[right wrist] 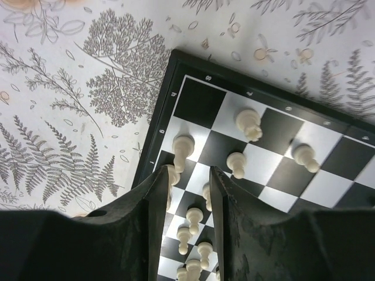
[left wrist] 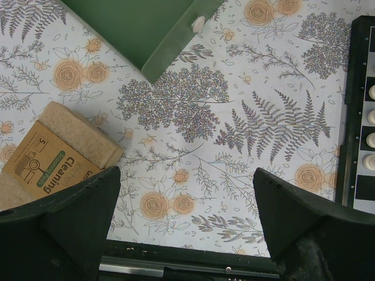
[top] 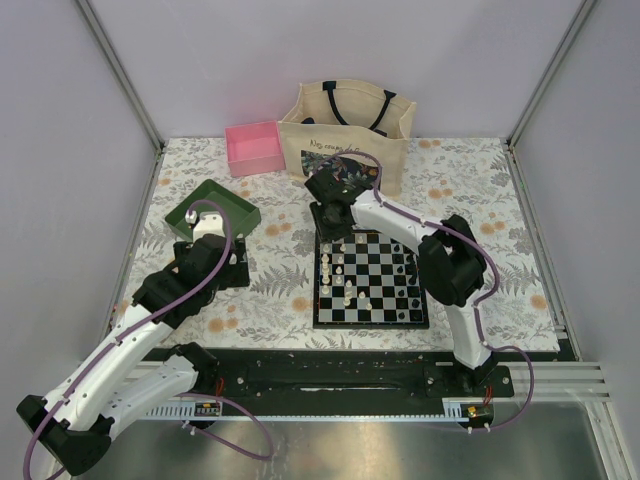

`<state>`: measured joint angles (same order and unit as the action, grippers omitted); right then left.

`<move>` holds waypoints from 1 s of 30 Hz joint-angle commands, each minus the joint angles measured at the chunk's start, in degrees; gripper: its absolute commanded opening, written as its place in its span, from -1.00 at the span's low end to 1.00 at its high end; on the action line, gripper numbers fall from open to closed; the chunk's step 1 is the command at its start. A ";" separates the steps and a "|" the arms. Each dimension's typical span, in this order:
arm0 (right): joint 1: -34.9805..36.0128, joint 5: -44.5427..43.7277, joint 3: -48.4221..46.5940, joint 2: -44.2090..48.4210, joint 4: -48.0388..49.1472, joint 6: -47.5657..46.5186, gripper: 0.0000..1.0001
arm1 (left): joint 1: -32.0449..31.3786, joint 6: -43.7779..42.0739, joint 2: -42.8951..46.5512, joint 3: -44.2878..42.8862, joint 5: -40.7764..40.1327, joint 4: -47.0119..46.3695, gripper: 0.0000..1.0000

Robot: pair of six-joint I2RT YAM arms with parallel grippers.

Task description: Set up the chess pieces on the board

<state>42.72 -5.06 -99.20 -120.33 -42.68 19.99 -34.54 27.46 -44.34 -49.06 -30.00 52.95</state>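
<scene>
Cream chess pieces [right wrist: 248, 124] upright on board [right wrist: 167, 105], mid-table, left files; black ones indistinct; one piece half hidden behind right gripper [right wrist: 186, 178], jaws narrowly apart, nothing clamped; left gripper [left wrist: 186, 199] spread wide over tablecloth [left wrist: 187, 117]

- We see the board [right wrist: 153, 140] as smooth and glossy, its black border catching the light.
- The chess pieces [right wrist: 248, 124] look like cream plastic, smooth with a soft sheen.
- The tablecloth [left wrist: 234, 88] reads as a matt printed sheet.
- The tray [left wrist: 146, 29] looks like smooth green plastic, matt.
- The pad [left wrist: 88, 137] is coarse tan fibre, wrapped in a brown paper label [left wrist: 50, 167].
- The tote bag [top: 345, 130] is plain woven cloth.
- On the left gripper [left wrist: 186, 175] we note fingers [left wrist: 70, 222] of matt black plastic, faintly grainy.
</scene>
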 commanded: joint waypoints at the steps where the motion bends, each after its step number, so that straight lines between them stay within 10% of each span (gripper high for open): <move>1: -0.35 -4.61 -2.93 5.46 -0.22 -1.18 -0.13 | 0.18 0.22 0.39 -1.39 -0.68 -1.44 0.98; 30: -5.45 -2.32 -6.10 -3.24 -1.53 -0.39 -0.13 | 0.18 0.13 -0.31 -1.39 -0.76 -1.44 0.98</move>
<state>37.74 -7.51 -102.96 -123.11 -43.64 19.73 -34.54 27.46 -44.69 -49.06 -30.00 52.93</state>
